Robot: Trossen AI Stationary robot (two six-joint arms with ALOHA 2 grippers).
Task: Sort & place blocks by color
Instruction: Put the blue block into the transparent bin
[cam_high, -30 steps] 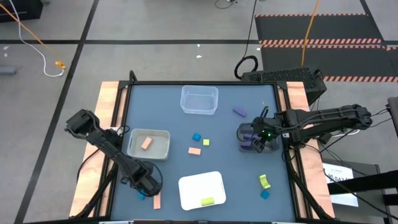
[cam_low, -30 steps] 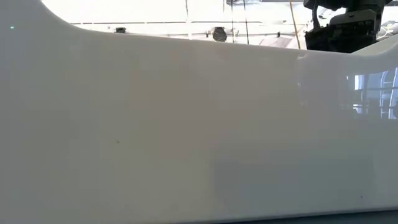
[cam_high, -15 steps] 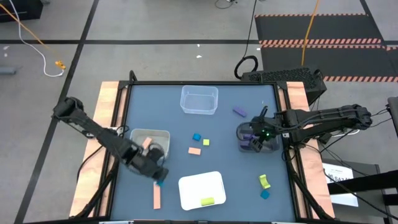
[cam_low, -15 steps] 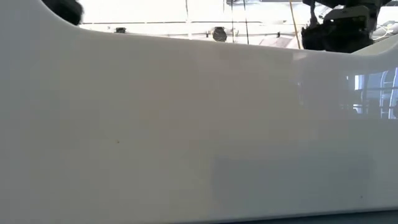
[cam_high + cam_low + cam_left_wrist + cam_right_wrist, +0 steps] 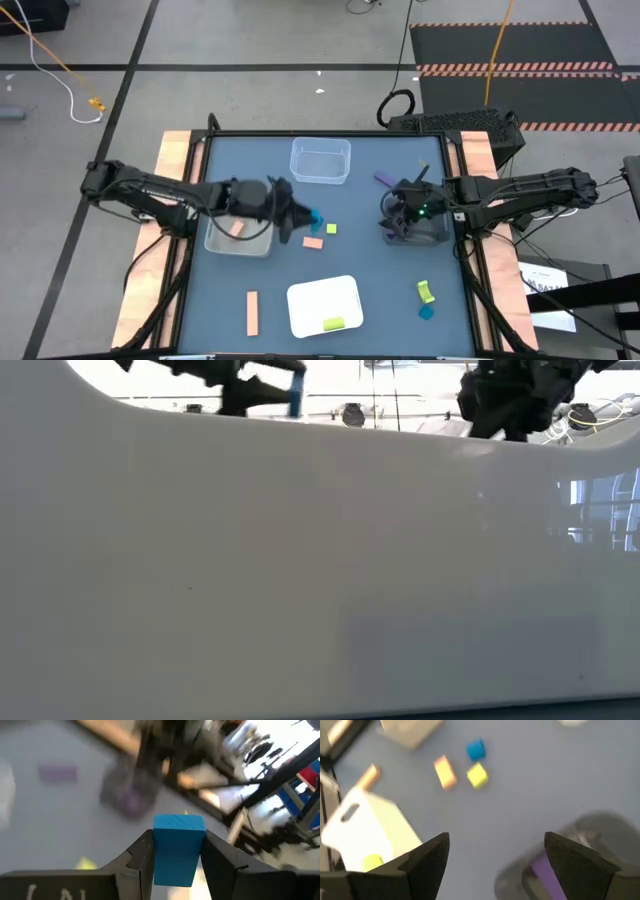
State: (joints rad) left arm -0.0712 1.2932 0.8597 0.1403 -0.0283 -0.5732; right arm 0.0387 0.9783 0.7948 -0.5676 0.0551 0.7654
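Our left gripper [image 5: 176, 851] is clamped on a blue block [image 5: 176, 845], lifted above the table middle, just beside the grey bin [image 5: 232, 243] with a peach block [image 5: 236, 229] inside. Our right gripper [image 5: 495, 851] hangs with jaws spread wide over the dark bin [image 5: 425, 232] holding a purple block [image 5: 546, 870]. Other blocks lie scattered; one yellow-green block [image 5: 333, 323] sits in the white tray [image 5: 315, 296]

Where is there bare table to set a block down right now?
Free: the strip between the white tray and the yellow-green block, and the mat left of the clear bin. Crowded: the middle, where the left gripper holds a blue block above loose blocks.
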